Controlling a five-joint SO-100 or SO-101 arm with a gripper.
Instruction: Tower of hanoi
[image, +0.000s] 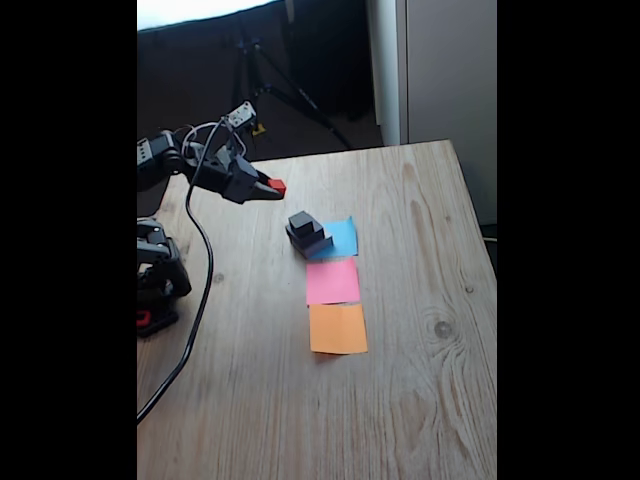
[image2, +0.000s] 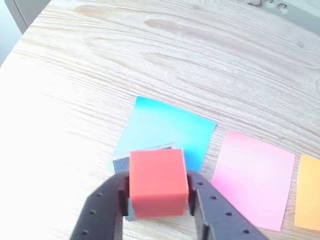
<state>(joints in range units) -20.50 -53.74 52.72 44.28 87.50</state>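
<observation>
Held aloft: tiny red cube (image2: 158, 183), clamped on two opposite sides between the black fingers (image2: 104, 206) of the gripper (image2: 158, 192), closed onto it; in the wrist view, seen directly above the near edge of the blue paper square (image2: 170, 127); in the fixed view, red cube (image: 277, 186) at the tip of the gripper (image: 270, 187), raised clear of the tabletop (image: 420, 400) and up-left of the stack. Beneath the cube in the wrist view: a sliver of large flat grey block (image2: 120, 164), lying at the near-left corner of the blue square. In the fixed view: stack of three on the left edge of the blue paper square (image: 341, 238), large flat grey block (image: 309, 243) at the bottom, medium black block (image: 309, 232) on it, small black cube (image: 301, 221) on top, the three touching. In a row along the light wooden tabletop in the fixed view, edges nearly meeting: orange paper square (image: 338, 329) nearest, pink paper square (image: 332, 281) in the middle, blue farthest. To the left in the fixed view: black arm base (image: 157, 275) at the tabletop edge, with a black cable (image: 197, 300) trailing down across the wood. Beyond the tabletop: dark tripod legs (image: 270, 85) on the floor.
</observation>
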